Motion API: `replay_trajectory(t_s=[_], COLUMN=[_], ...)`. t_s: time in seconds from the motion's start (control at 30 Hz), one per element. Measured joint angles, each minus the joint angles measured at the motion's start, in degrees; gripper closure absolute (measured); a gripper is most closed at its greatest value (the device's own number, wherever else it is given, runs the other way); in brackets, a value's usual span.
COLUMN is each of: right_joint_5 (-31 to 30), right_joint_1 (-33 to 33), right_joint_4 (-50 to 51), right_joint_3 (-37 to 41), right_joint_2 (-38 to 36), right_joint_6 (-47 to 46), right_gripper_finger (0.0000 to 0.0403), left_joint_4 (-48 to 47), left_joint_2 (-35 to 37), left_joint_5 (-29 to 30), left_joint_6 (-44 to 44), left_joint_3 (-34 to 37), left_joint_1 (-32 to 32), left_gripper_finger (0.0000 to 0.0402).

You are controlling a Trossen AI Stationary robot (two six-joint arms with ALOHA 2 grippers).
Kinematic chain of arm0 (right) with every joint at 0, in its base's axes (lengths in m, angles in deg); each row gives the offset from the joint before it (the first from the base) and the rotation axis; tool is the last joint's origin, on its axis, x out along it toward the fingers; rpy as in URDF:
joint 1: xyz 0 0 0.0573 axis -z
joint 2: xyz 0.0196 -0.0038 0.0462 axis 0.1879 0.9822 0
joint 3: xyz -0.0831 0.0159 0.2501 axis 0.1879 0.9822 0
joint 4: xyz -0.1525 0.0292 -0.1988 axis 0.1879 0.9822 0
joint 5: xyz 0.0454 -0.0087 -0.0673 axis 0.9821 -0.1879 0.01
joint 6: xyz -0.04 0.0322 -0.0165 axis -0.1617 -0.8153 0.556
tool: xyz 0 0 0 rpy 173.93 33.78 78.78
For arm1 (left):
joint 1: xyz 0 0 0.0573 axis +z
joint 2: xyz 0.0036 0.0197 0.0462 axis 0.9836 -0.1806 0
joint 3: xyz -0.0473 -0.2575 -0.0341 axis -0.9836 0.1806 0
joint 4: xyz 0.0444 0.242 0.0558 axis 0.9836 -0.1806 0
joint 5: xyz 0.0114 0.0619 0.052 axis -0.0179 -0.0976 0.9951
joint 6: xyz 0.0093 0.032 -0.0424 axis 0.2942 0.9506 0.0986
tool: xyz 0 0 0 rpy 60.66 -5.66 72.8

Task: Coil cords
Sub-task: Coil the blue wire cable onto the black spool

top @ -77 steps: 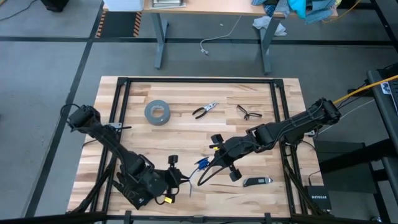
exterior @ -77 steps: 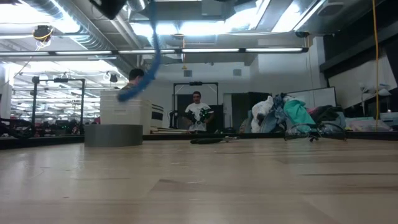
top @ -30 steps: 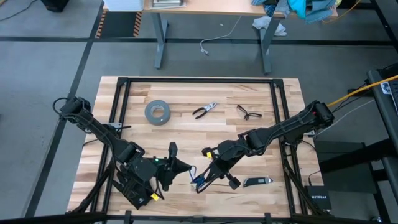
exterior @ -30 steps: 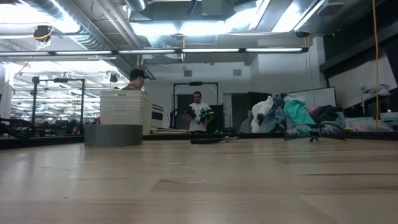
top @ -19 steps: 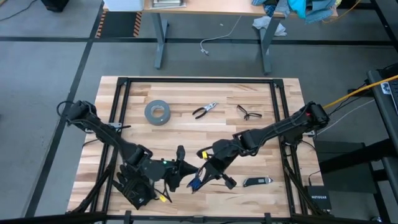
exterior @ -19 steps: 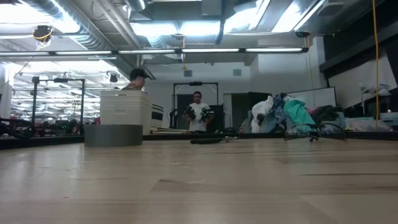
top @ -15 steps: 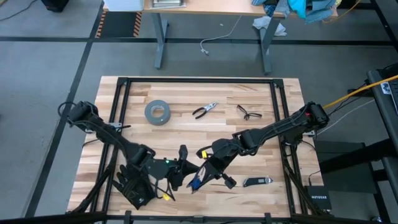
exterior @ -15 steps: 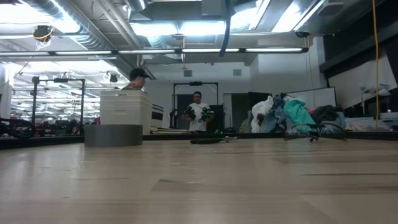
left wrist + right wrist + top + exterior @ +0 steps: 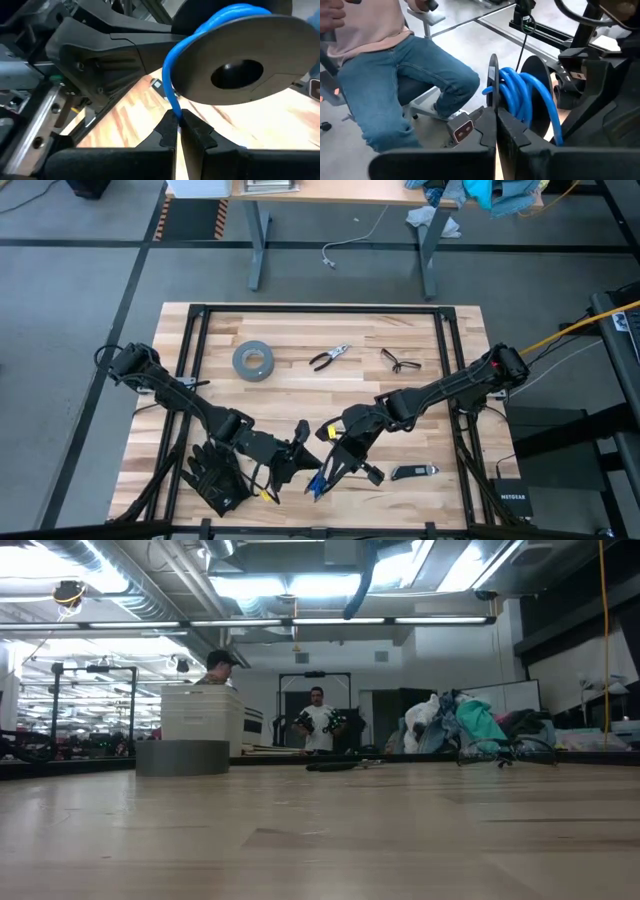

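The cords are a bright blue cable [image 9: 522,92] wound in several turns between two thin dark discs, with a grey plug end [image 9: 461,127]. The bundle hangs above the table's near middle [image 9: 318,480]. A strand shows at the top of the low view [image 9: 358,590]. My right gripper [image 9: 335,463] is shut at the bundle. My left gripper [image 9: 300,448] is shut on a blue strand [image 9: 170,95] that runs off the bundle beside the grey disc [image 9: 235,55]. My left gripper pinches one blue strand [image 9: 174,111] between its two fingertips, where the strand comes off the wound bundle. The strand curves from the fingertips up around the disc's rim. The bundle is clear of the table. My right gripper is shut at the rim of the near thin disc [image 9: 492,102], which stands edge-on between its fingertips [image 9: 485,125]. The grey plug sits beside one finger. Whether the fingers also hold cable, I cannot tell. The bundle stands ahead of the fingers, clear of the table.
A grey tape roll [image 9: 253,361], pliers [image 9: 329,358] and glasses [image 9: 400,361] lie toward the far side. Black gloves [image 9: 215,480] lie near left, a small dark tool [image 9: 413,472] near right. A seated person in jeans [image 9: 395,75] is beyond the table.
My left gripper has gone toward the table's right edge, up to the right gripper and the blue cable. My right gripper has gone toward the near edge and a little left, carrying the cable with it. A cable strand has moved right and up in the low view.
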Motion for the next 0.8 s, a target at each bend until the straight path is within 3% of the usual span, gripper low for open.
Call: replay_trajectory(t_s=[0.2,0.43,0.8], right_joint_5=[3.28,5.46,4.51], right_joint_1=[0.01,0.0,0.0], right_joint_4=[-1.5,0.7,3.38], right_joint_3=[0.0,0.04,0.04], right_joint_2=[0.0,0.0,0.0], right_joint_6=[0.34,0.73,1.95], right_gripper_finger=[0.0402,0.0402,0.0402], left_joint_4=[1.28,1.91,0.32], left_joint_2=[-1.6,-3.62,-3.65], left_joint_5=[-3.53,-3.63,-5.42], left_joint_6=[-1.06,1.79,-1.81], left_joint_3=[-0.04,-0.02,-0.02], left_joint_1=[1.34,1.64,1.44], left_gripper_finger=[0.04,0.04,0.04])
